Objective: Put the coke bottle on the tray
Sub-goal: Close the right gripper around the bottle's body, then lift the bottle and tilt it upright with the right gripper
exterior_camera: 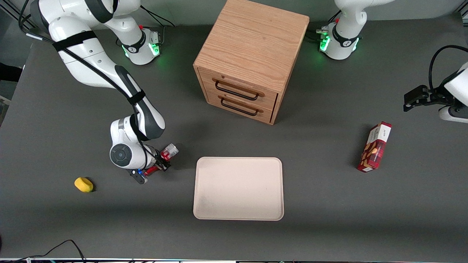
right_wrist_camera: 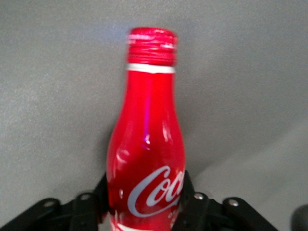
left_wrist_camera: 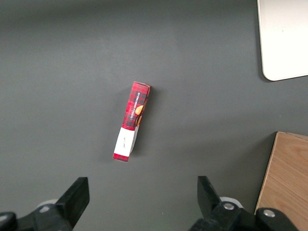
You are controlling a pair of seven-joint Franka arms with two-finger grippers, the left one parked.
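Fingers: the gripper (right_wrist_camera: 144, 204) has its two black fingers (right_wrist_camera: 190, 207) closed against either side of the coke bottle (right_wrist_camera: 147, 144), gripping the lower body.
Coke bottle: lying low over the tabletop (exterior_camera: 329, 226) in the front view, held at the gripper (exterior_camera: 161, 162), silver-grey base end (exterior_camera: 170, 149) pointing toward the cabinet; just beside the tray, not on it.
Writing: white script "Coc" reads on the red body; a white band sits under the ribbed red cap (right_wrist_camera: 151, 43).
Tray: cream-beige tray (exterior_camera: 238, 188), nearer the front camera than the cabinet.
Yellow object: small yellow object (exterior_camera: 83, 184) near the gripper, toward the working arm's end.
Snack box: red-and-white snack box (exterior_camera: 374, 151), toward the parked arm's end; its print is unreadable.
Cabinet: wooden drawer cabinet (exterior_camera: 250, 58), two black-handled drawers.
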